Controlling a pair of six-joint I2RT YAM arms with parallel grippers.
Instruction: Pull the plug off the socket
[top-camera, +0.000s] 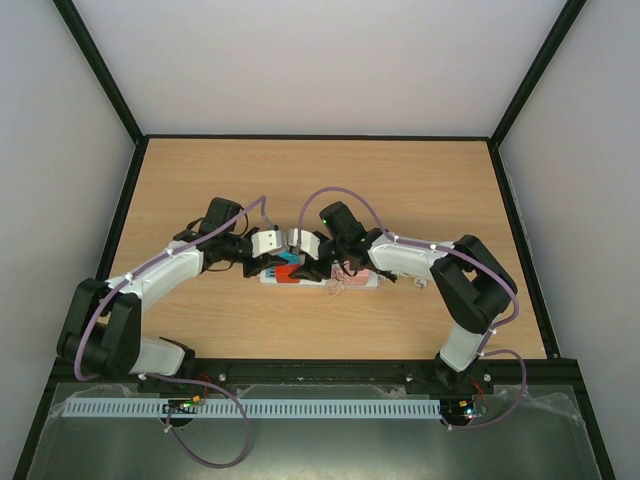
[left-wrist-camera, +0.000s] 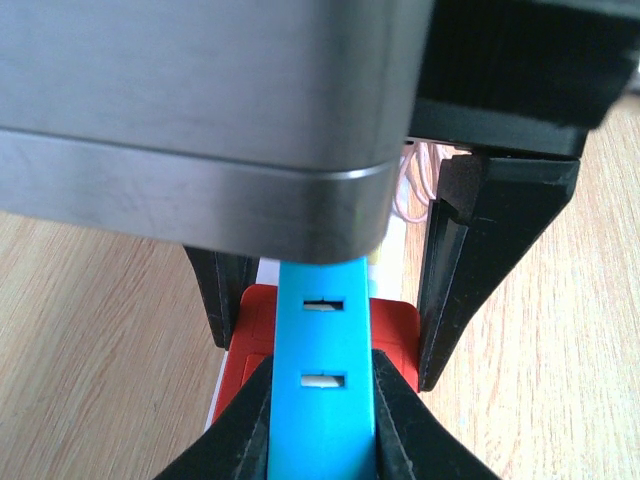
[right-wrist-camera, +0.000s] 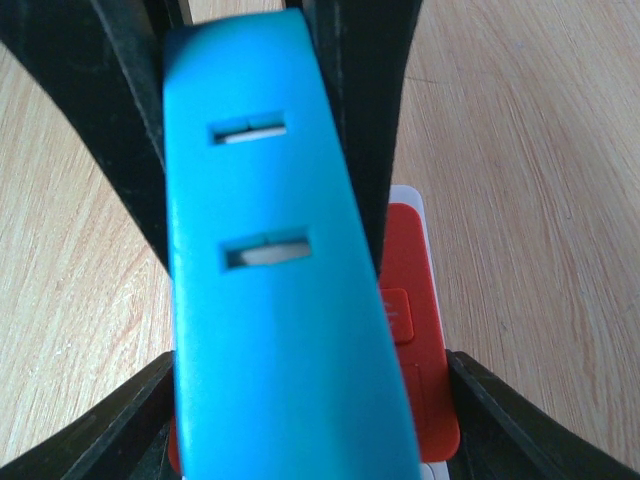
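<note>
The socket (top-camera: 355, 281), a white power strip with a red end face (left-wrist-camera: 400, 330), lies mid-table. A blue plug (top-camera: 290, 258) stands on that red face; its base is hidden. My left gripper (top-camera: 273, 258) is shut on the blue plug (left-wrist-camera: 325, 400), a black finger pressed to each side (left-wrist-camera: 325, 365). My right gripper (top-camera: 306, 264) reaches from the other side. Its fingers (left-wrist-camera: 470, 280) sit against both long sides of the red face (right-wrist-camera: 410, 300), gripping the strip below the plug (right-wrist-camera: 310, 362). The plug (right-wrist-camera: 270, 300) fills the right wrist view, between the left fingers (right-wrist-camera: 130, 150).
The strip's short white cord (top-camera: 415, 283) trails right toward the right arm. The wooden table (top-camera: 400, 190) is bounded by a black frame and white walls. The right wrist's grey body (left-wrist-camera: 200, 120) hangs close above the plug.
</note>
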